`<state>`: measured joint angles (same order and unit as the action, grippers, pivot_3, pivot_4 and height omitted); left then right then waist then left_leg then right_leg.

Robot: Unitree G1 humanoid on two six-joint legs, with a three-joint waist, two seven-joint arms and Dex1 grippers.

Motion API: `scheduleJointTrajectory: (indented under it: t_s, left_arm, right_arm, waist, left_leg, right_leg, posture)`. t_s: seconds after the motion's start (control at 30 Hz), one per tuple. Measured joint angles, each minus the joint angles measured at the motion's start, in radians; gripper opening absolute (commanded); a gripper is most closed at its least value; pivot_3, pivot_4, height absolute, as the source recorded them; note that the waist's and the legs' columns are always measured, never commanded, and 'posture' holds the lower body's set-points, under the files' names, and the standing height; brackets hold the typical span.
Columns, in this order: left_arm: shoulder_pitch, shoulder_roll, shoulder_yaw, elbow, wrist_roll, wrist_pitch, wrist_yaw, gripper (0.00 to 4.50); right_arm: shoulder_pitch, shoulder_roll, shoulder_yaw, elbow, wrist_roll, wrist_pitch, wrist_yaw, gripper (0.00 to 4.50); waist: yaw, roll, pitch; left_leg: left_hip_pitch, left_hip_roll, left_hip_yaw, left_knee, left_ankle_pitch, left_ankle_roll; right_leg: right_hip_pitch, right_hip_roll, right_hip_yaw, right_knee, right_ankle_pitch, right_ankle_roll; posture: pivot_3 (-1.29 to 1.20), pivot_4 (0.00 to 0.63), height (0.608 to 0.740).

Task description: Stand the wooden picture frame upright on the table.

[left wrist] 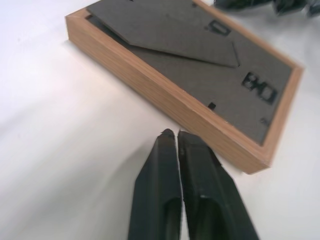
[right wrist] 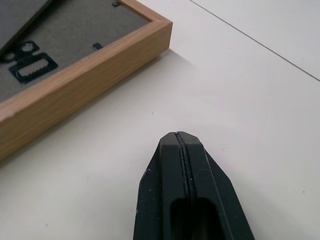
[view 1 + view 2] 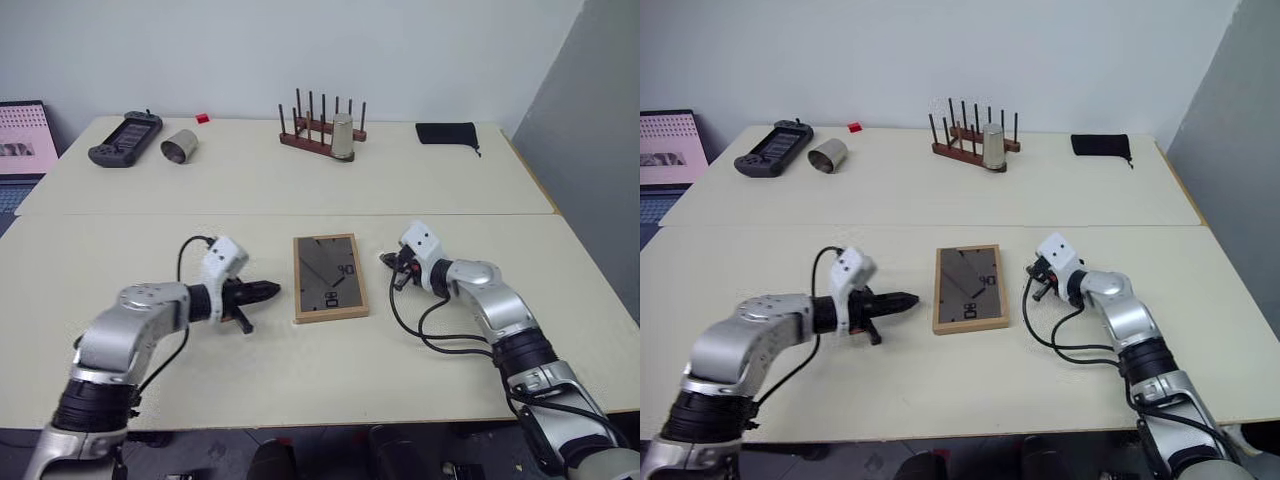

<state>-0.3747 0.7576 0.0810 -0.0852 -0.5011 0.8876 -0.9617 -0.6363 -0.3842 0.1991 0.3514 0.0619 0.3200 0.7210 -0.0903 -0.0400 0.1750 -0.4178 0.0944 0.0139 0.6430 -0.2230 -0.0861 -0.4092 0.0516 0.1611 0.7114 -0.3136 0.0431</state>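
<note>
— While both arms sit low over the large pale cream table (image 3: 300, 370) with its light-wood edge, where does the small rectangular light-wood picture frame (image 3: 329, 277) lie?

— Flat on the near half of the tabletop, just this side of the seam, face down: its dark grey back with the marks and the flat black easel stand is what one sees. It lies between the two grippers, its long sides running away from the robot.

— And the left gripper (image 3: 268, 291)?

— It points toward the frame's left long side, near it but apart from it. Seen from the left wrist, its two black fingers (image 1: 160, 190) are almost together, only a hairline slit between the tips, and they pinch nothing.

— The right gripper (image 2: 178, 136)?

— Beside the frame's right long side, not touching it (bare tabletop shows between the tip and the wooden edge). Its jaws are pressed fully together, empty.

— What stands on the far half of the table?

— A reddish-brown wooden peg rack (image 3: 318, 128) with dark upright pegs, and a metal cup (image 3: 343, 136) set upside down over a peg at its right end. To the left lie a dark grey handheld controller (image 3: 125, 139) and a second metal cup (image 3: 179, 146) tipped on its side, with a small red block (image 3: 203, 119) behind them. A black fabric pouch (image 3: 447, 134) lies toward the far right corner.
</note>
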Motion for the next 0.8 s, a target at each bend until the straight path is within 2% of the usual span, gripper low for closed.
scheduleJointTrajectory:
  t_s: [0.1, 0.27, 0.33, 0.53, 0.8]
  left_arm:
    - [-0.033, 0.034, 0.013, 0.047, -0.054, 0.078, -0.049, 1.54]
    - [-0.118, 0.033, 0.011, 0.146, -0.127, 0.244, -0.055, 2.77]
    - [-0.145, 0.025, 0.012, 0.181, -0.135, 0.290, -0.048, 3.30]
    - [-0.204, -0.024, 0.018, 0.292, -0.183, 0.484, -0.004, 4.47]
    - [-0.276, -0.083, 0.037, 0.395, -0.203, 0.613, 0.053, 4.47]
  right_arm:
    - [-0.001, 0.001, 0.000, -0.004, 0.000, -0.001, 0.010, 0.00]
    - [-0.001, 0.014, 0.000, -0.004, -0.001, -0.006, 0.019, 0.00]
    - [-0.001, 0.014, 0.000, -0.004, -0.002, -0.008, 0.019, 0.00]
    - [0.014, 0.012, 0.000, -0.024, -0.002, -0.008, 0.018, 0.00]
    - [0.060, 0.029, 0.020, -0.116, -0.005, 0.010, 0.012, 0.00]
  waist:
    - [0.001, 0.000, 0.000]
    - [0.003, 0.001, 0.000]
    - [0.003, 0.001, 0.000]
    - [0.004, 0.001, 0.000]
    - [0.002, 0.001, 0.000]
  left_leg:
    - [0.000, 0.000, -0.005, 0.000, 0.000, 0.000]
    - [-0.002, 0.000, -0.010, 0.000, 0.000, 0.000]
    - [-0.002, 0.000, -0.010, 0.000, 0.000, 0.000]
    - [-0.002, 0.000, -0.011, 0.000, 0.000, 0.000]
    - [-0.001, -0.001, -0.012, 0.000, 0.000, 0.000]
  right_leg:
    - [0.001, 0.000, -0.005, 0.001, -0.001, -0.002]
    - [0.002, 0.000, -0.010, 0.002, -0.002, -0.004]
    - [0.002, 0.000, -0.010, 0.002, -0.002, -0.004]
    - [0.002, 0.000, -0.011, 0.002, -0.002, -0.004]
    - [0.003, 0.000, -0.011, 0.003, -0.002, -0.004]
  posture:
    - [0.00, 0.150, 0.740]
    - [0.00, 0.150, 0.740]
    - [0.00, 0.150, 0.740]
    - [0.00, 0.150, 0.740]
    - [0.00, 0.150, 0.740]
